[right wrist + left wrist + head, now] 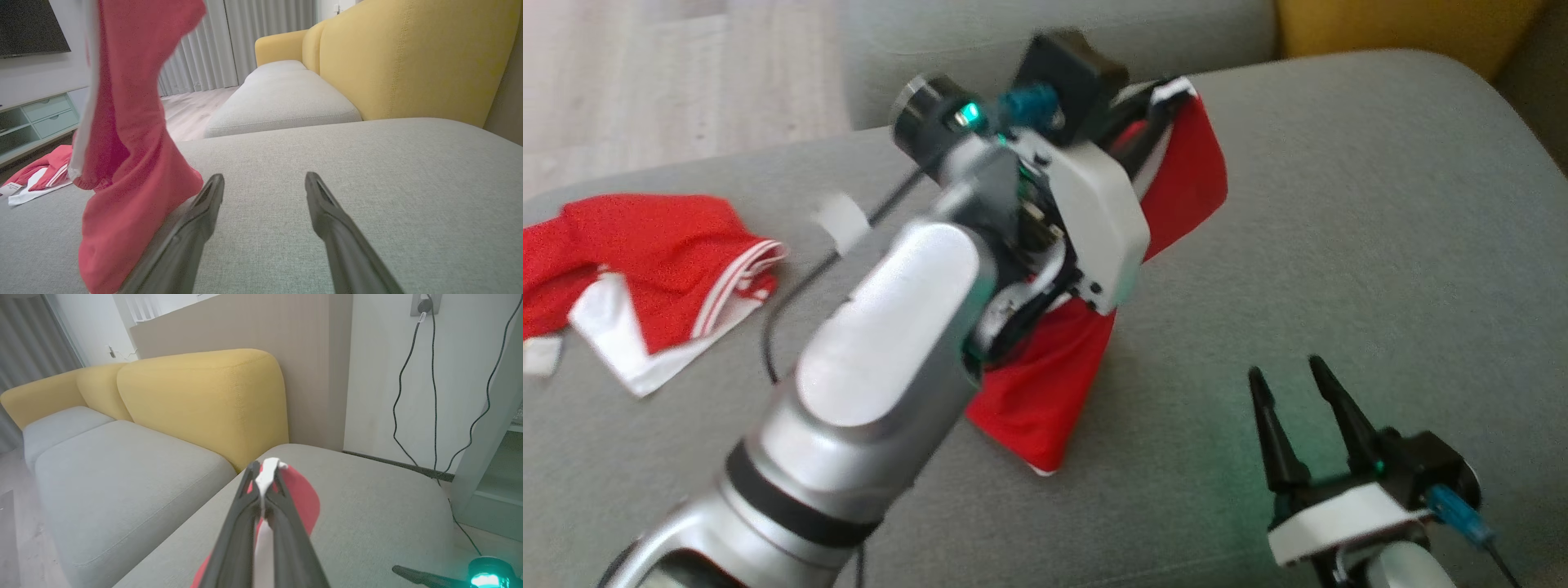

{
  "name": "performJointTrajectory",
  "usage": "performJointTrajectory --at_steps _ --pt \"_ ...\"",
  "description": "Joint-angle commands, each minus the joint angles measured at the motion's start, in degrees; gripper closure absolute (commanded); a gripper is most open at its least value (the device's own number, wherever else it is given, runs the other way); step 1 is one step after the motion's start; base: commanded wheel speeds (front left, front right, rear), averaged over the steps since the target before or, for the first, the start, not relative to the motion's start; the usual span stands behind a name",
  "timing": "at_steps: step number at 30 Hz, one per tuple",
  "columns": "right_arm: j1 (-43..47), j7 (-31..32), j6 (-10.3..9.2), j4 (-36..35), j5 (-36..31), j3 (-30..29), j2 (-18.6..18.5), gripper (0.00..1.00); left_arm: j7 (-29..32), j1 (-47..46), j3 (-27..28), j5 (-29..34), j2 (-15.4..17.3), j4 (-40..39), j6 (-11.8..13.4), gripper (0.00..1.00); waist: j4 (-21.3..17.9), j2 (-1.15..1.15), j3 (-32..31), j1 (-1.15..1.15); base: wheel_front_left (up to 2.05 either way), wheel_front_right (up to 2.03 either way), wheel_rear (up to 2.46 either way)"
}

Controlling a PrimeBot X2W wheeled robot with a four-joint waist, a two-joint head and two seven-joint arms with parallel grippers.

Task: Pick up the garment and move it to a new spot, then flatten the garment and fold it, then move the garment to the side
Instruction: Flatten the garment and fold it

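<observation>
Red garment [1045, 384] hangs vertically from left end effector [266, 473], seemingly touching cushion [1339, 204].

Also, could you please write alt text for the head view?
The left gripper, shut on a red garment by its white-trimmed edge, holds it up over a grey sofa cushion. The right gripper sits open at lower right; another red-and-white garment lies crumpled at left.

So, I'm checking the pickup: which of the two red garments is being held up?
The red garment hanging from the shut left gripper, pinched at its white edge. The other red-and-white garment lies crumpled on the grey cushion to its left.
</observation>
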Motion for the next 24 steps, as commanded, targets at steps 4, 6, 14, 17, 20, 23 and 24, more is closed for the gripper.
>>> performJointTrajectory --at_steps 4,6,14,17,20,23,24 --pt "-4.61 -0.54 -0.04 -1.25 0.62 3.12 0.45 0.0 -11.0 -4.26 -5.56 -7.19 0.49 3.04 3.11 0.79 -4.65 0.0 1.92 0.0 0.0 0.0 0.0" --pt "-4.88 -0.54 -0.04 -1.08 0.78 3.26 0.6 0.0 -14.76 -5.64 -10.25 -10.92 0.47 5.11 3.91 0.0 -5.95 0.0 2.42 0.0 0.0 0.0 0.0" --pt "-3.69 -0.54 -0.04 -1.38 0.84 1.31 0.92 0.0 -24.33 -6.93 -19.3 -21.68 0.46 9.42 5.72 0.0 -7.45 0.0 3.24 0.0 0.0 0.0 0.0" --pt "-3.05 -0.54 -0.04 -1.75 0.68 0.41 0.98 0.0 -26.58 -4.62 -19.34 -22.98 0.45 9.63 7.62 0.0 -6.94 0.0 3.15 0.0 0.0 0.0 0.0" --pt "-2.44 -0.54 -0.04 -2.23 0.47 -0.76 1.06 0.0 -29.25 0.94 -17.96 -23.02 4.35 8.84 11.28 0.0 -5.96 0.0 2.8 0.0 0.0 0.0 0.0" --pt "-2.01 -0.54 -0.04 -2.58 0.22 -1.39 1.09 0.0 -30.3 5.71 -16.64 -22.82 9.6 8.16 14.87 0.0 -5.17 0.0 2.61 0.0 0.0 0.0 0.0" --pt "-1.92 -0.54 -0.04 -2.7 0.14 -1.56 1.1 0.0 -30.28 7.0 -16.42 -22.53 11.53 8.2 15.99 0.0 -4.93 0.0 2.6 0.0 0.0 0.0 0.0"
